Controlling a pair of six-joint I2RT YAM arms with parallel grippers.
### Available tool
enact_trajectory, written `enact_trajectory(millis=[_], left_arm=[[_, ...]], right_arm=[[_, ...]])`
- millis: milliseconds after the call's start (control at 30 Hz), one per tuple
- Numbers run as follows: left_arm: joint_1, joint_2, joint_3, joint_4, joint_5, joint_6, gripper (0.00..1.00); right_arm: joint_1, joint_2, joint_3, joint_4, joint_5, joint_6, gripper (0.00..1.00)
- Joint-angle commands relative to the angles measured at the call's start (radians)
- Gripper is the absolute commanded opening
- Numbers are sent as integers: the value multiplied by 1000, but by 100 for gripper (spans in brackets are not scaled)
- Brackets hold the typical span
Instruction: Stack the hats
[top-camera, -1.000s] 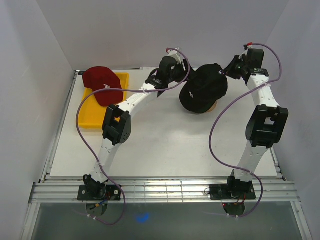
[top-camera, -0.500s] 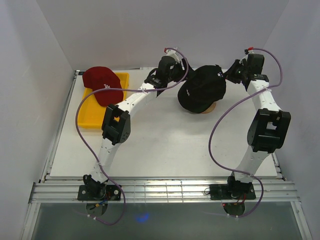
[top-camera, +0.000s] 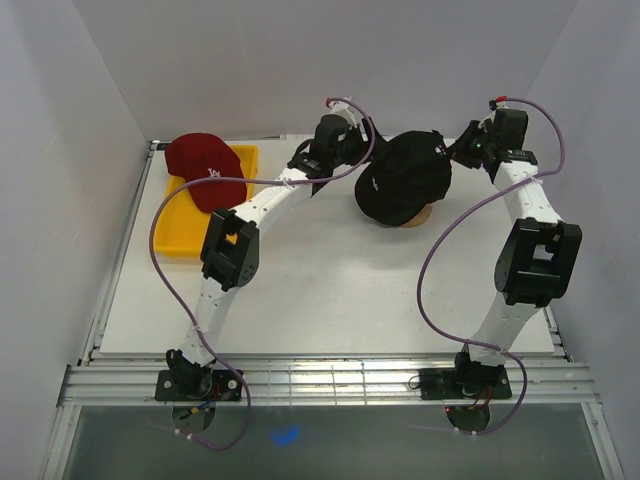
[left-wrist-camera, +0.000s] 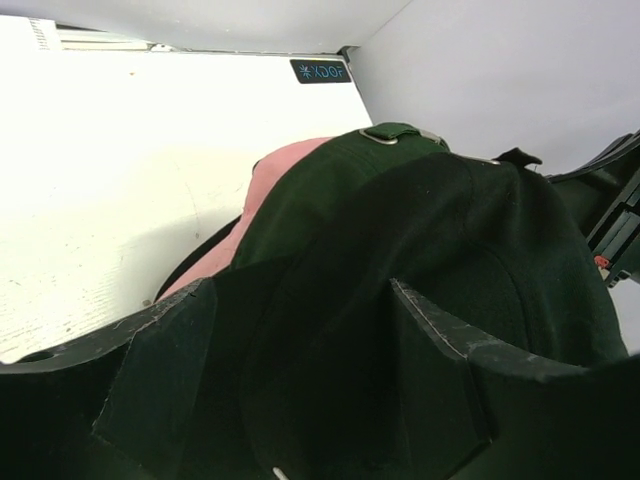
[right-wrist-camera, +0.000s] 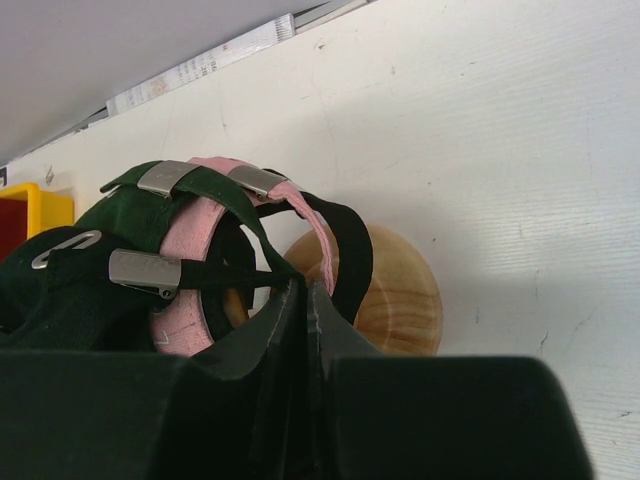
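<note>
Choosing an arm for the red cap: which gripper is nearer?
Left. The left gripper sits between the red cap and the black cap; the right gripper is beyond the black cap.

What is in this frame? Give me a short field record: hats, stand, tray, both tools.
stack: black fabric baseball cap with white logo over dark green fabric cap over pale pink fabric cap, all on the round wooden stand
unstacked: dark red fabric cap with white logo, resting on the yellow plastic tray
left tool: fingers apart, black cap's fabric between them; grip unclear
right tool: shut on the black cap's rear strap
remaining: red cap not yet on the stack
</note>
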Motion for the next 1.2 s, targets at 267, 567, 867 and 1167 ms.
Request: enact_trajectory(millis=[267,567,867,1167], left_arm=[[55,-160,-108,-15,-71,1,91],[59,-236,-357,-7,-103,-86,85],[61,-323,-512,91,-73,-127,83],[90,-453,-670,241,-29,-218,84]], right_arm=[[8,90,18,-195,44,-25,13],[9,118,77,-235,38,-34,13],[8,100,80,-232,43,-34,13],[9,94,92,-233,41,-33,13]])
